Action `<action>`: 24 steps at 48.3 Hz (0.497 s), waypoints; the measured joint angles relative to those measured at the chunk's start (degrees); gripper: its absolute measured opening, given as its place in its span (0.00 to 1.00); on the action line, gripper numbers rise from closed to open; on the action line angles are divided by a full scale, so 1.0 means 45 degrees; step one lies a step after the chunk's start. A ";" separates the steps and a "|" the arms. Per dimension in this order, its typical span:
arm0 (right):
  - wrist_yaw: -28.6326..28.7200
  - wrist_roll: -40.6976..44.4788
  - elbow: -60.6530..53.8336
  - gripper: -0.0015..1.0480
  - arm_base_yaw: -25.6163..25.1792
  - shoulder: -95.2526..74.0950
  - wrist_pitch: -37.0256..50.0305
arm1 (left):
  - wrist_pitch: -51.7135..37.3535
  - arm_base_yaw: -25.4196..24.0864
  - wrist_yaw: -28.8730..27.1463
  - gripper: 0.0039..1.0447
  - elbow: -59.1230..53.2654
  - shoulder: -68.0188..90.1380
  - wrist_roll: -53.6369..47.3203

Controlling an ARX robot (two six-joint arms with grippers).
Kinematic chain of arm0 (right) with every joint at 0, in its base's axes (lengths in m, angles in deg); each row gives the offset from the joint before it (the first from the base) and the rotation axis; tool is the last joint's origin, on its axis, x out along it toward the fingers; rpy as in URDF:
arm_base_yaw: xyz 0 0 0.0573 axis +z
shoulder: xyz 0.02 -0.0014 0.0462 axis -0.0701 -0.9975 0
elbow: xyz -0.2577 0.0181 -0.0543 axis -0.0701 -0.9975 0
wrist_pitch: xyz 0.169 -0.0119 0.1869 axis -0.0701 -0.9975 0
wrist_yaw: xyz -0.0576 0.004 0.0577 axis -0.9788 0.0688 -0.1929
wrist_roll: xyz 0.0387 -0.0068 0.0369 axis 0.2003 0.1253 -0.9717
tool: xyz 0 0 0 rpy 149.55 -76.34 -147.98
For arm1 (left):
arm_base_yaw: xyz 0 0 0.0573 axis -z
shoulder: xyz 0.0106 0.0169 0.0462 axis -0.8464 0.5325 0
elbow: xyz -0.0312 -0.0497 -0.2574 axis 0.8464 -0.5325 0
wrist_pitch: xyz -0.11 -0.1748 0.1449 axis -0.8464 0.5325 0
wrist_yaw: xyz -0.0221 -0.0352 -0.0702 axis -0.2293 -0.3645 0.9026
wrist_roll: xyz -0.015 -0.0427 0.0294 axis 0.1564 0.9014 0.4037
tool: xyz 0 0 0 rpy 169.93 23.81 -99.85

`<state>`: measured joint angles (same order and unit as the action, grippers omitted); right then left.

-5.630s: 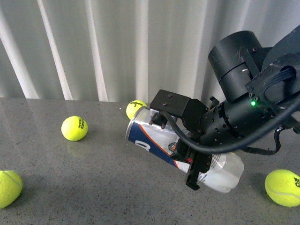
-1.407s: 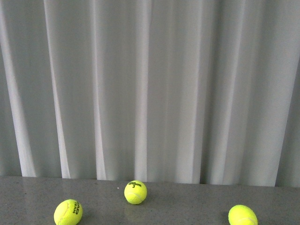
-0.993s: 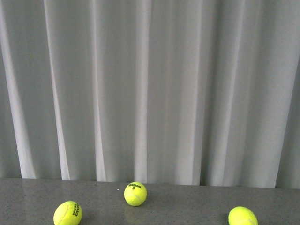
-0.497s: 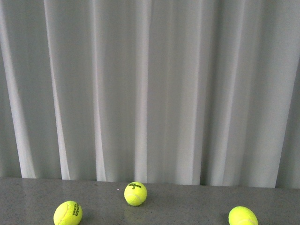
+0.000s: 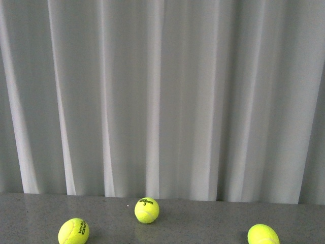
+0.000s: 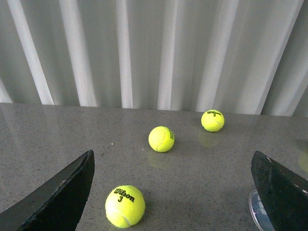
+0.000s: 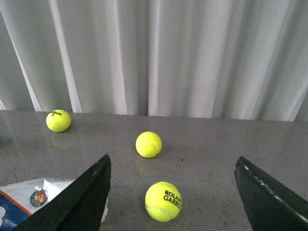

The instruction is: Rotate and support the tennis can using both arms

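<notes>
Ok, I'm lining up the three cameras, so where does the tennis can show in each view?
Front view: not in it.
Left wrist view: the tennis can shows only as a sliver of clear rim in the picture's lower right corner.
Right wrist view: lower left corner of the picture, with label and round emblem showing.
Shared landmark: the white curtain behind the grey table.

Tennis can (image 7: 26, 204): clear tube, navy label, round emblem, lying on the bench (image 7: 216, 139) just beside one finger of the wide-spread right gripper (image 7: 172, 159).
</notes>
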<state>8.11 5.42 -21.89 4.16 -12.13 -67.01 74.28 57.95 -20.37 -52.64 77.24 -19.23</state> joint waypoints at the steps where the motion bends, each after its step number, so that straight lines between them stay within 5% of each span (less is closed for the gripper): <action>1: 0.0000 0.0000 0.0000 0.84 0.0000 0.0000 0.0000 | 0.0000 0.0000 0.0000 0.94 0.0005 0.0000 0.0000; 4: 0.0000 -0.0005 0.0000 0.95 0.0000 0.0000 0.0000 | 0.0000 0.0000 0.0000 0.94 0.0000 0.0000 0.0000; 24: 0.0000 -0.0005 0.0000 0.93 0.0000 0.0000 0.0000 | 0.0000 0.0000 0.0000 0.94 0.0000 0.0000 0.0000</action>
<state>8.11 5.40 -21.89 4.16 -12.13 -67.01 74.28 57.95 -20.37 -52.64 77.24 -19.23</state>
